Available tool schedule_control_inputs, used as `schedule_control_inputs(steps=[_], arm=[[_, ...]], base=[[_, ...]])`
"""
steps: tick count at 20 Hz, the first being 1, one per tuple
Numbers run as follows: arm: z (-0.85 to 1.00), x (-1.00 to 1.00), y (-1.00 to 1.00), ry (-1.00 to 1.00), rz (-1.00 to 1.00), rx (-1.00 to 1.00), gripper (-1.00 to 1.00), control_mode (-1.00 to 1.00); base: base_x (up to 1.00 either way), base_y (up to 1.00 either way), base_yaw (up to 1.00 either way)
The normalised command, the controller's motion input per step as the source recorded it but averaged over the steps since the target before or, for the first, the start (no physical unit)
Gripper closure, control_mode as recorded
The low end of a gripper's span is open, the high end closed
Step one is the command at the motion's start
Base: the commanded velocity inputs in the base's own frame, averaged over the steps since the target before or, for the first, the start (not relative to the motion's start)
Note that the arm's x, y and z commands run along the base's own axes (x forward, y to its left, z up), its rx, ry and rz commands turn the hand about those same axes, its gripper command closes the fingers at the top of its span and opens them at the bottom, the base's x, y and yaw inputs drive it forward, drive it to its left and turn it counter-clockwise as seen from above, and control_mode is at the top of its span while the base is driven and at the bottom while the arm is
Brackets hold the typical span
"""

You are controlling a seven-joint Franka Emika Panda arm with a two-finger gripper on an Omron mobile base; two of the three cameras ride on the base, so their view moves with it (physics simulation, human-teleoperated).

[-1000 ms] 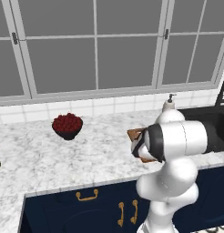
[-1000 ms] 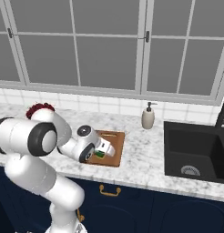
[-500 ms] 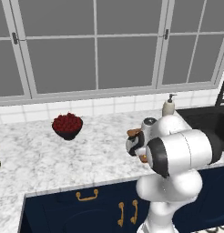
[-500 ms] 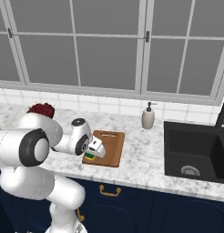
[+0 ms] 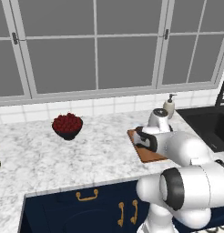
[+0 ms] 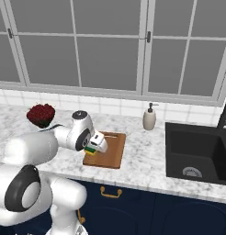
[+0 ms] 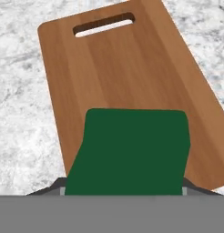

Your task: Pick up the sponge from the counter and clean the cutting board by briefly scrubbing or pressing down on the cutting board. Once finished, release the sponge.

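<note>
Sponge (image 7: 129,152), green scouring face toward the hand camera, clamped in gripper (image 6: 94,146) at lower centre of frame, held over near end of cutting board (image 7: 118,68). Slot handle at upper centre. Board lay on marbled counter (image 6: 142,158). Soap dispenser (image 6: 149,117) stood right of centre. No legible writing anywhere.

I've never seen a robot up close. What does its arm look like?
The arm is built of glossy white, rounded segments with dark grey to black rings and caps at the joints, like the one on its elbow. Its hand is white too; I can see no cables or markings.
</note>
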Motion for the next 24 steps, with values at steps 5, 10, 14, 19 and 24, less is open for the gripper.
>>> schedule_control_inputs(steps=[5,10,14,19,24], arm=[[1.00,0.11,-0.03,-0.05,0.07,0.04,1.00,-1.00],[0.65,0.00,0.62,0.17,0.15,0.05,1.00,-1.00],[0.03,0.11,0.96,0.01,0.13,-0.02,1.00,-1.00],[-0.18,0.31,0.97,0.03,0.09,-0.02,1.00,-1.00],[-0.57,0.06,0.16,0.01,0.02,-0.07,1.00,-1.00]], base=[[0.00,0.00,0.00],[0.00,0.00,0.00],[0.00,0.00,0.00],[0.00,0.00,0.00],[0.00,0.00,0.00]])
